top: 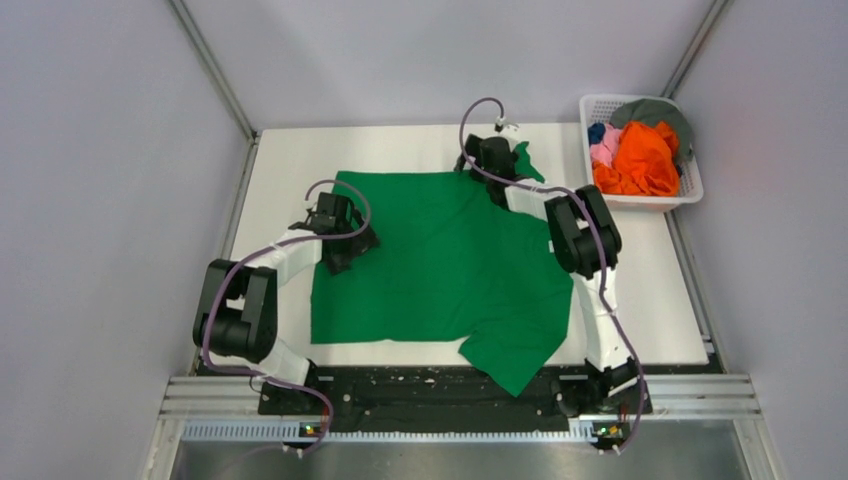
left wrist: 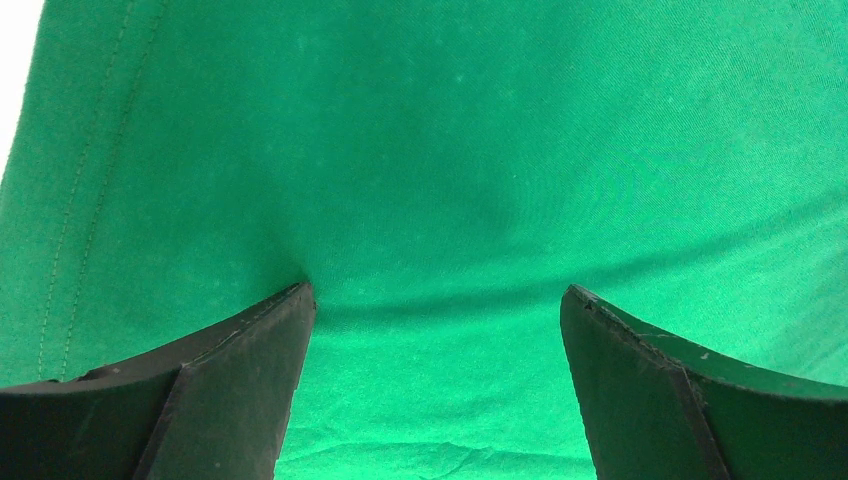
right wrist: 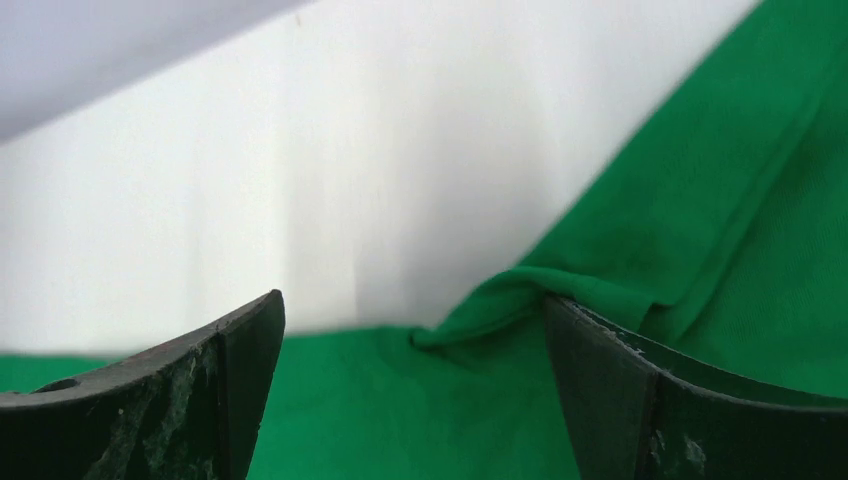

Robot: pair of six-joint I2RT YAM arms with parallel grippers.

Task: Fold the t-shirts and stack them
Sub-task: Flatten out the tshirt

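Observation:
A bright green t-shirt (top: 450, 270) lies spread flat on the white table (top: 290, 160). One sleeve (top: 515, 352) reaches over the near edge onto the black base rail. My left gripper (top: 350, 248) is open and pressed down on the shirt's left side. In the left wrist view the green cloth (left wrist: 450, 150) fills the gap between the jaws of the left gripper (left wrist: 437, 300), with a stitched hem at the left. My right gripper (top: 488, 160) is open at the shirt's far edge beside the other sleeve (top: 528, 165). In the right wrist view a raised fold of green cloth (right wrist: 520, 290) touches the right finger of the right gripper (right wrist: 415, 310).
A white lattice basket (top: 690, 188) stands at the table's far right corner. It holds crumpled orange (top: 645, 160), pink (top: 605, 148), blue (top: 596, 131) and grey (top: 655, 110) t-shirts. Grey walls close in on the left, right and far sides. Bare white table shows left of the shirt and behind it.

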